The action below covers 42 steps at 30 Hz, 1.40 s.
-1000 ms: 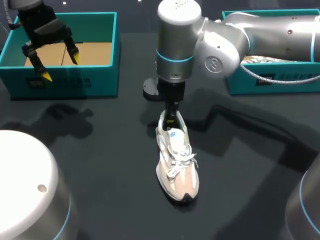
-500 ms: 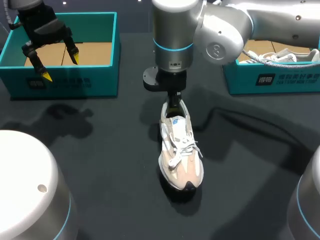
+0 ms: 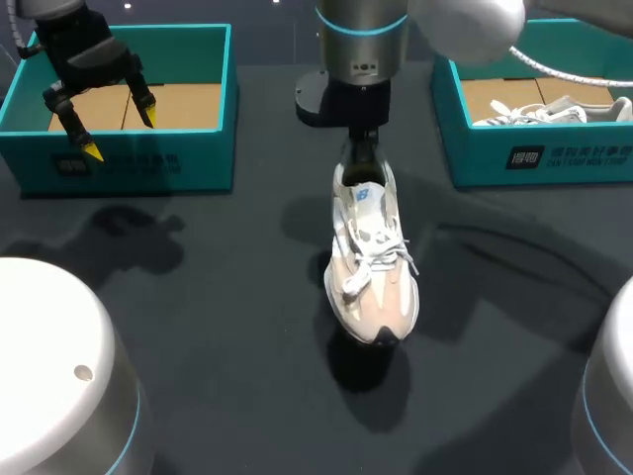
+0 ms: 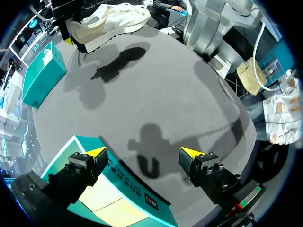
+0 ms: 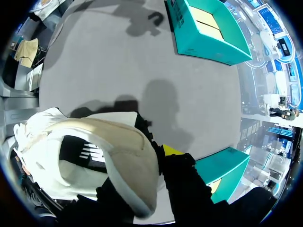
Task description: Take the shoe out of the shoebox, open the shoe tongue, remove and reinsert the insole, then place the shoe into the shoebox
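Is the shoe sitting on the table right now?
No, the shoe hangs from the right gripper above the table, its shadow lying apart.

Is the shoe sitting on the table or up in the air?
Up in the air. The right hand holds the shoe by its heel, and its shadow lies apart on the table.

Cream laced shoe (image 3: 371, 262) aloft, heel uppermost
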{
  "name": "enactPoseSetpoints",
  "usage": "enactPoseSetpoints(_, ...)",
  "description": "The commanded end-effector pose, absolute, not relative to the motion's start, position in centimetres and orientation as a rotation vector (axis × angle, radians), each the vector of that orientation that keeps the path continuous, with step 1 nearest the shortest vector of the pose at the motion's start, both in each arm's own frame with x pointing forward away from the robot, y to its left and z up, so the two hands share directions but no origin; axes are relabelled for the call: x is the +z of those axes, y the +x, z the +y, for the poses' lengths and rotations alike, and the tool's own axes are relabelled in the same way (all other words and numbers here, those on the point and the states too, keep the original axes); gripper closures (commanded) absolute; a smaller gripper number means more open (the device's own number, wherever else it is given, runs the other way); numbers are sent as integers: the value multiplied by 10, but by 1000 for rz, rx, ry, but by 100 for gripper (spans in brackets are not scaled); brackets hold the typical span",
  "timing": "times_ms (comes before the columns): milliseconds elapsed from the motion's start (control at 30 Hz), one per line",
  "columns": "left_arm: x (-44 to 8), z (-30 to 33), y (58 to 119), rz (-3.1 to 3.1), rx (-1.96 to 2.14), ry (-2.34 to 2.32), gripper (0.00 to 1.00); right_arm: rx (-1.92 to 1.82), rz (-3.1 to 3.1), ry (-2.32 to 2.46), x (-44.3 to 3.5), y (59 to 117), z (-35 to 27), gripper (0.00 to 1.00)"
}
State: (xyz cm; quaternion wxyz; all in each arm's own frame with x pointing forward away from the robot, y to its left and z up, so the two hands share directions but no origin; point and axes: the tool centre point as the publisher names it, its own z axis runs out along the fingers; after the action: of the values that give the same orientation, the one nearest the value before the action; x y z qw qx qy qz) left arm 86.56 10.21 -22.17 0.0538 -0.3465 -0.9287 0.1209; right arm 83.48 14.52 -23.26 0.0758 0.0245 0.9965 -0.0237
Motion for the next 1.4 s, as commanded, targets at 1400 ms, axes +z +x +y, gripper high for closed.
enactPoseSetpoints(1400, -221, 102, 866, -2820, 364, -1054, 0, -299, 2814, 111, -128, 1027, -90, 100)
